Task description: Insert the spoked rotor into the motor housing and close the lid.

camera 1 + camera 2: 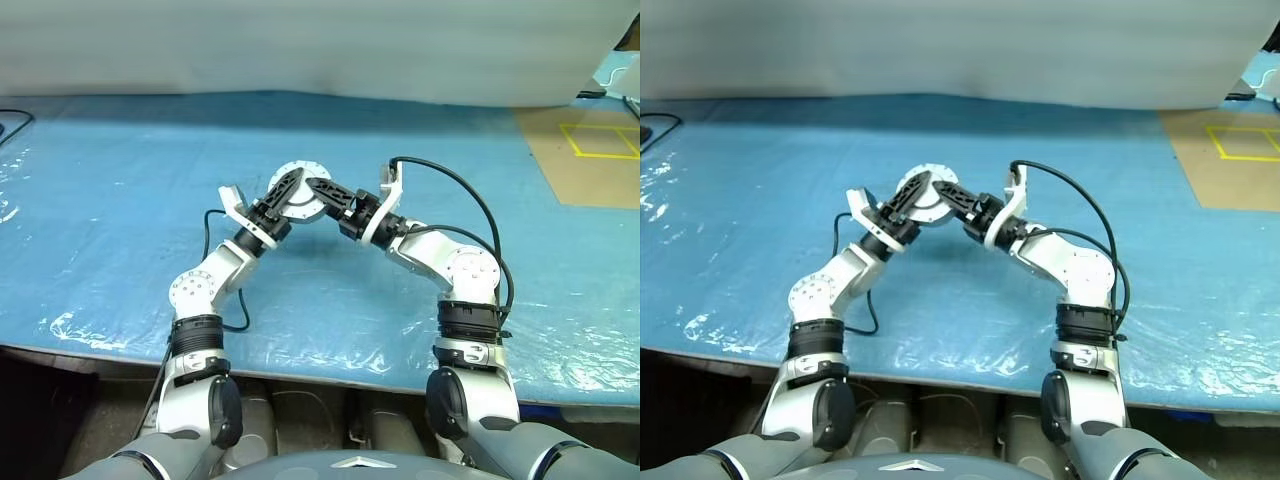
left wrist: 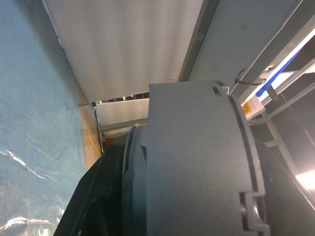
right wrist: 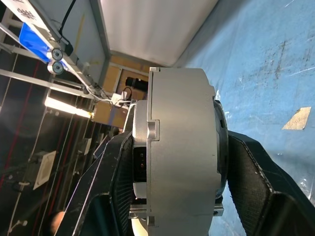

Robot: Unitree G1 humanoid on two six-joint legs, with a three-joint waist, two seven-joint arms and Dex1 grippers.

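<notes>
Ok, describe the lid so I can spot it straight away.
Start at the blue table; above its middle both arms meet. Between the left tool and right tool sits the lid, a round grey metal disc with small holes near its edge, the only pale round part among black fingers.

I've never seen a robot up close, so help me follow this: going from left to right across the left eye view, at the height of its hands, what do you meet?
Blue table cover → left gripper → round grey motor assembly held up between both grippers → right gripper → black cable → brown board with yellow lines.
</notes>
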